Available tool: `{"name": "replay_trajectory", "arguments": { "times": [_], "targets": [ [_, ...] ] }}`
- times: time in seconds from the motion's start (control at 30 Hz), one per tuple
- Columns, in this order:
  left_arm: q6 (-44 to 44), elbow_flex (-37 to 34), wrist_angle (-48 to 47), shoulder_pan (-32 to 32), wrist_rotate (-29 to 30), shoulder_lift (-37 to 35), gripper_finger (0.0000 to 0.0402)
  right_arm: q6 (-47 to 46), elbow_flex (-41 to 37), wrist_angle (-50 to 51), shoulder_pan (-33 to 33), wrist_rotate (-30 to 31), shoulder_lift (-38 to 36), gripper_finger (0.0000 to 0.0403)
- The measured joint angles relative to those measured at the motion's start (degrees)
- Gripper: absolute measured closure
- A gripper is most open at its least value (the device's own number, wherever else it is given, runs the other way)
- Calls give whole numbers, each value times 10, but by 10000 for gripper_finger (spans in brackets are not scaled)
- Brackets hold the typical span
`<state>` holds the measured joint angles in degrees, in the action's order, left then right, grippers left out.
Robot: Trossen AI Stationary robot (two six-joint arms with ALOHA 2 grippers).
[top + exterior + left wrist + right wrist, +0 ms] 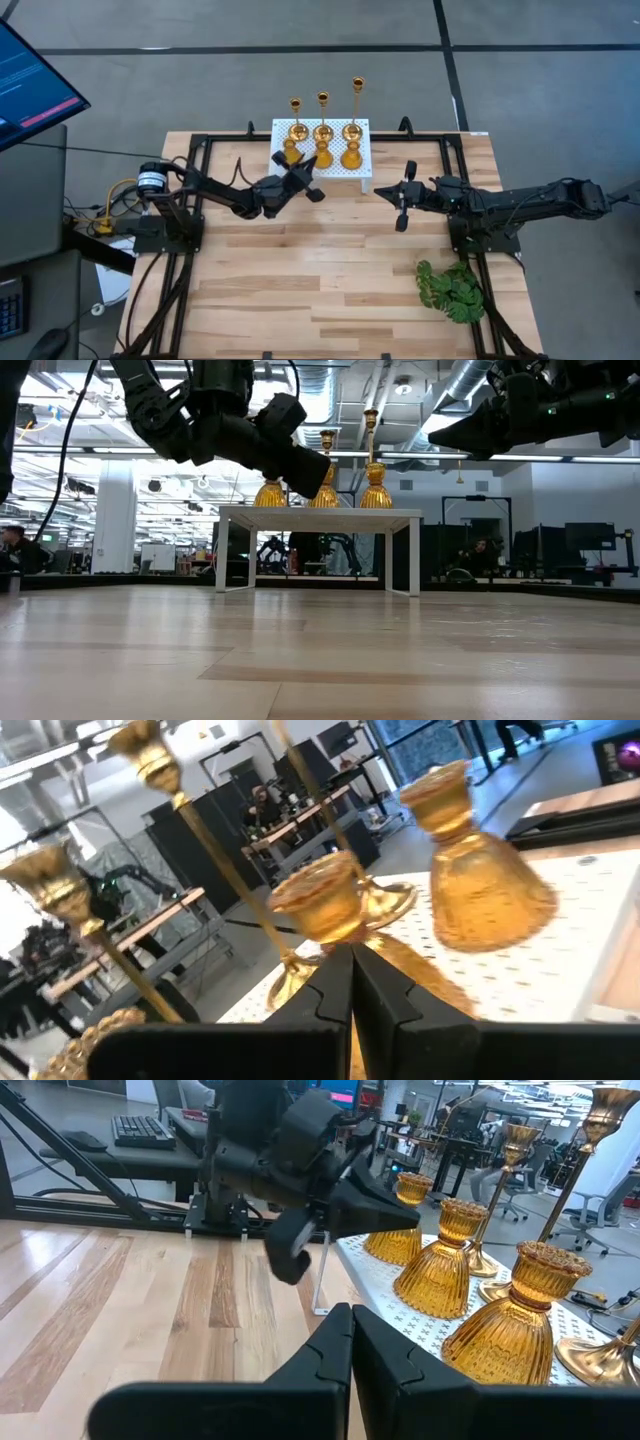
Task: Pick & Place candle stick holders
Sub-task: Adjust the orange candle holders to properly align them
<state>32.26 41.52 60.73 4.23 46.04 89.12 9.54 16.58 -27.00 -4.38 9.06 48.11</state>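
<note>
The left gripper (308,172) hangs above the front left corner of the white stand (362,176), its fingers (340,982) pressed together with nothing between them. Their tips point at the nearest squat candle holder (325,902), which appears to be just short of them; whether they touch it is hard to tell. The right gripper (403,198) hovers over bare wood just off the stand's front right corner, and its fingers (350,1342) are likewise closed on nothing.

All six candle holders are on the stand at the far edge of the table (330,290). Three squat amber ones make the front row: left (291,151), middle (322,156) and right (351,156). Behind them three slim brass sticks rise in height from left (296,118) through middle (323,113) to right (357,103).

No brand, label or readable writing shows on any piece; a monitor (30,85) at the left glows, but its text cannot be read.

The wide wooden middle and near side of the table lie open between the arms. A green plant (452,289) lies near the front right edge, well apart from the stand.
</note>
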Motion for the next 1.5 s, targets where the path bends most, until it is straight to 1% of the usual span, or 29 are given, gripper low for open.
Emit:
{"name": "replay_trajectory", "arguments": {
  "times": [0.1,0.27,0.33,0.47,0.57,0.77,0.9,1.0,1.1,1.2,1.37,1.5],
  "targets": [
    [18,0,-1,-16,7,0,399,0,0,0,0,0,0,403],
    [47,0,-3,-43,46,0,399,-1,0,0,0,0,0,403],
    [63,0,-3,-53,80,0,399,-1,0,0,0,0,0,403],
    [100,0,-3,-72,167,0,399,-1,0,0,0,0,0,403],
    [120,0,-3,-87,195,0,399,-1,0,0,0,0,0,403],
    [158,0,-3,-122,197,0,399,-5,0,0,0,0,0,403],
    [170,-9,-5,-133,194,-20,399,-6,0,0,0,0,0,403],
    [170,-38,-19,-133,194,-57,399,-6,0,1,0,0,0,403],
    [158,-81,-23,-133,188,-107,397,-6,0,2,0,0,0,403],
    [126,-132,-24,-133,167,-165,397,-6,0,2,0,0,0,403],
    [47,-212,-29,-133,111,-256,399,-6,0,3,0,0,0,403],
    [10,-253,-32,-133,110,-296,399,-6,0,3,0,0,0,403]
  ]
}}
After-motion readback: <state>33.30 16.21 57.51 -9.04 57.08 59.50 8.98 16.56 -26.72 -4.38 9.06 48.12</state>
